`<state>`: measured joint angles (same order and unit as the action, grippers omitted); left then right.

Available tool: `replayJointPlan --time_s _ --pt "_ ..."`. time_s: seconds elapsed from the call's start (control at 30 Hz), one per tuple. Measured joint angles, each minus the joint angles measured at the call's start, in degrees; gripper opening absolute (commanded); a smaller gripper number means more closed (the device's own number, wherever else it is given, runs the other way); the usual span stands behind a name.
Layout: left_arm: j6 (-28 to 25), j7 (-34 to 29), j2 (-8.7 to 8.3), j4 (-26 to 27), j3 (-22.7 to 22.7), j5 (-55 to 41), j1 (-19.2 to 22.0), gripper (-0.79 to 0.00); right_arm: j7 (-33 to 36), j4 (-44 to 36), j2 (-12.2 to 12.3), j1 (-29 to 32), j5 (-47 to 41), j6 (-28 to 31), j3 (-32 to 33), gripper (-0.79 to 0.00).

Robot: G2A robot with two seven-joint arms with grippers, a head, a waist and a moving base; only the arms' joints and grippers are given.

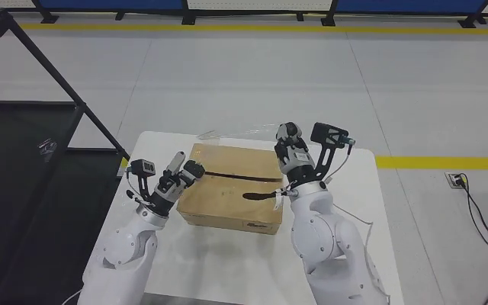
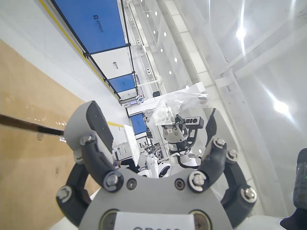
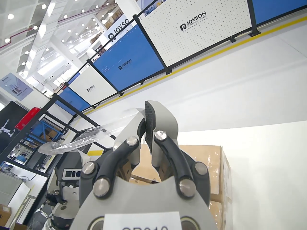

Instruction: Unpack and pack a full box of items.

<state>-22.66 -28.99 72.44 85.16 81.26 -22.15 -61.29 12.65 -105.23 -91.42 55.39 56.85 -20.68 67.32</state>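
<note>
A closed cardboard box [image 1: 229, 187] sits in the middle of the white table [image 1: 229, 259], its top seam [image 1: 236, 177] showing as a dark slit. My right gripper [image 1: 287, 134] is raised over the box's far right corner, shut on a strip of clear tape [image 1: 236, 134] that trails away to the left. The right wrist view has the gripper [image 3: 145, 114] pinching the tape [image 3: 79, 140] above the box [image 3: 199, 159]. My left gripper [image 1: 186, 168] stands open at the box's left edge, nothing between its fingers [image 2: 97, 123], the box [image 2: 24, 120] beside it.
A black frame with a dark panel [image 1: 46, 175] stands close to the table's left side. The table has bare room in front of the box and to its right [image 1: 358, 198]. White floor with yellow lines [image 1: 427, 162] lies beyond.
</note>
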Motion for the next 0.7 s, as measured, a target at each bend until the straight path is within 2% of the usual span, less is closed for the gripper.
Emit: replayJointPlan --time_s 0.07,0.2,0.23,0.3,0.33,0.47,0.5,0.53,0.57,0.6,0.7 --pt "-0.26 0.37 0.21 -0.56 -1.01 -0.55 0.43 0.0 -0.06 0.15 -0.1 -0.08 -0.61 -0.21 -0.06 -0.785" --pt "-1.1 0.09 0.58 -1.12 -3.0 -1.33 1.23 -0.154 -0.41 0.13 -0.2 0.14 -1.05 -0.43 0.05 -0.785" --pt "-1.29 0.13 0.68 -1.26 -3.5 -1.42 1.45 -0.237 -0.41 0.05 -0.22 0.27 -1.11 -0.43 0.08 -0.785" --pt "-1.51 0.22 0.81 -1.45 -4.13 -1.6 1.76 -0.314 -0.46 -0.1 -0.23 0.49 -1.14 -0.42 0.14 -0.785" --pt "-1.69 0.33 0.88 -1.56 -4.41 -1.68 1.93 -0.397 -0.51 -0.16 -0.24 0.63 -1.16 -0.44 0.2 -0.785" --pt "-2.41 0.68 1.07 -1.83 -4.84 -2.42 2.35 -0.551 -0.38 -0.2 -0.25 0.9 -1.27 -0.4 0.6 -0.785" --pt "-2.56 0.72 1.1 -1.9 -4.88 -2.56 2.45 -0.57 -0.35 -0.18 -0.25 0.97 -1.33 -0.35 0.66 -0.785" --pt "-2.71 0.79 1.13 -1.97 -4.92 -2.6 2.58 -0.625 -0.31 -0.16 -0.25 1.01 -1.42 -0.25 0.81 -0.785" --pt "-2.77 0.84 1.15 -2.02 -4.95 -2.58 2.66 -0.745 -0.25 -0.13 -0.25 1.02 -1.49 -0.2 0.93 -0.785" --pt "-2.81 0.89 1.17 -2.03 -4.99 -2.52 2.75 -0.785 -0.18 -0.1 -0.25 1.02 -1.57 -0.13 1.02 -0.785" --pt "-3.05 0.78 1.21 -1.94 -5.09 -2.3 2.93 -0.785 -0.08 0.09 -0.27 1.02 -1.81 -0.04 1.34 -0.785"
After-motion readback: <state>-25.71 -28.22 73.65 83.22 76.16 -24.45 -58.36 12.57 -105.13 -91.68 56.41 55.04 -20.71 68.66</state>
